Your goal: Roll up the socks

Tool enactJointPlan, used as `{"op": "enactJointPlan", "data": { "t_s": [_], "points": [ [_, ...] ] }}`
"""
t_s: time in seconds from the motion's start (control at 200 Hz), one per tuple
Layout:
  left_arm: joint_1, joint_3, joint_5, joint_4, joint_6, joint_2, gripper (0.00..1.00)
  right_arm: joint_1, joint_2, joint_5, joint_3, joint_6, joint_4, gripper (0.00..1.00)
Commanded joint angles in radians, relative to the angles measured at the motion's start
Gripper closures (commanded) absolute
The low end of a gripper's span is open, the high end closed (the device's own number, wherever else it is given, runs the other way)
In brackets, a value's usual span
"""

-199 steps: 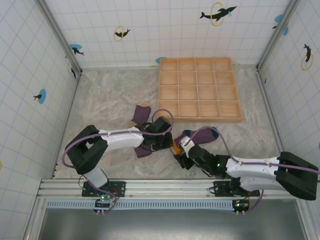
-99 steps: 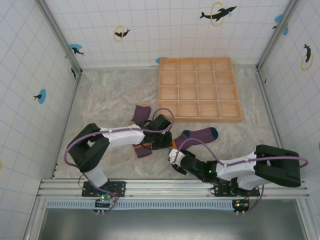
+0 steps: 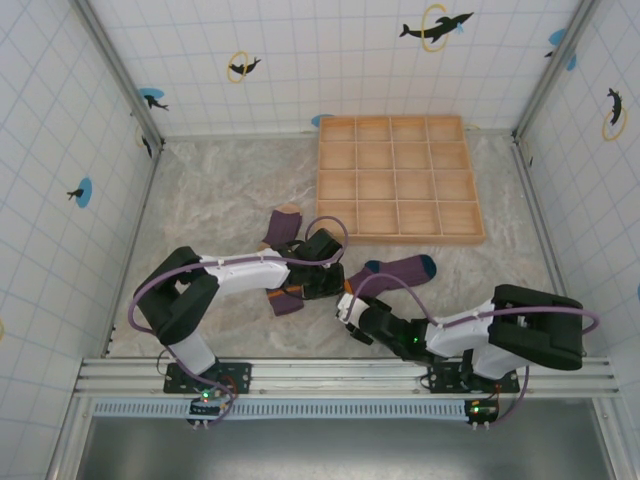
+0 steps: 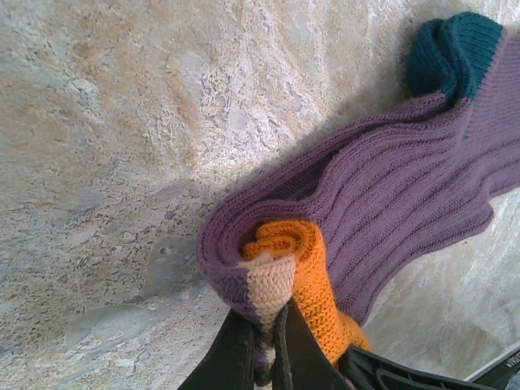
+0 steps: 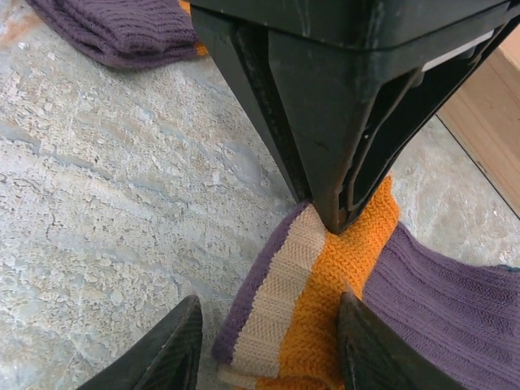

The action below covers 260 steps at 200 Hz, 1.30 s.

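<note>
One purple sock (image 3: 402,270) with a teal toe lies near the table's middle front. Its striped purple, tan and orange cuff end (image 4: 280,260) is curled over, and my left gripper (image 4: 272,329) is shut on it. My right gripper (image 5: 272,321) is open, its fingers (image 5: 175,349) standing either side of the same striped end (image 5: 313,301), just below the left gripper's black fingers (image 5: 341,122). In the top view the two grippers, left (image 3: 325,283) and right (image 3: 347,308), meet at that end. The other sock (image 3: 283,228) lies partly under my left arm.
A wooden tray (image 3: 400,238) with several square compartments sits at the back right, its edge (image 5: 496,146) close to the right gripper. Tiled walls enclose the marbled table (image 3: 210,200). Part of the second sock (image 5: 122,28) lies just beyond the left gripper.
My right arm has pulled its elbow in toward its base, and its gripper has shifted slightly down-left while its jaws narrowed around the sock's end. The left gripper has stayed shut and nearly still.
</note>
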<state>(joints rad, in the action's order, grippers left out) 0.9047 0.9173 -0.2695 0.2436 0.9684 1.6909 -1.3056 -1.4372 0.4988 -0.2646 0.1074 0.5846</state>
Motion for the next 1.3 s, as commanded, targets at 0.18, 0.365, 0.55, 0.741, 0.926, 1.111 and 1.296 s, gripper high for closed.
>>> {"op": "enactJointPlan", "data": {
  "t_s": [0.18,0.365,0.55,0.741,0.926,1.111,1.296],
  "points": [
    [-0.007,0.003,-0.014,0.044,-0.018,-0.007,1.0,0.026,-0.045,0.001,-0.025,-0.042,-0.007,0.58],
    [-0.008,-0.009,-0.02,0.024,-0.013,-0.019,1.0,0.044,-0.054,-0.024,-0.003,-0.085,-0.008,0.68],
    [-0.007,-0.018,-0.02,-0.001,-0.012,-0.034,0.97,0.067,-0.021,-0.07,0.017,-0.125,-0.012,0.89],
    [-0.012,-0.053,0.001,-0.055,-0.003,-0.094,0.53,0.142,0.032,-0.211,0.059,-0.216,0.004,1.0],
    [-0.015,-0.096,0.017,-0.126,-0.004,-0.149,0.31,0.243,0.067,-0.42,0.099,-0.326,0.044,1.0],
    [-0.016,-0.116,0.008,-0.182,-0.016,-0.161,0.28,0.339,0.07,-0.586,0.129,-0.47,0.104,1.0],
    [-0.015,-0.181,0.024,-0.286,-0.003,-0.194,0.27,0.433,0.058,-0.685,0.16,-0.641,0.159,1.0]
  ]
}}
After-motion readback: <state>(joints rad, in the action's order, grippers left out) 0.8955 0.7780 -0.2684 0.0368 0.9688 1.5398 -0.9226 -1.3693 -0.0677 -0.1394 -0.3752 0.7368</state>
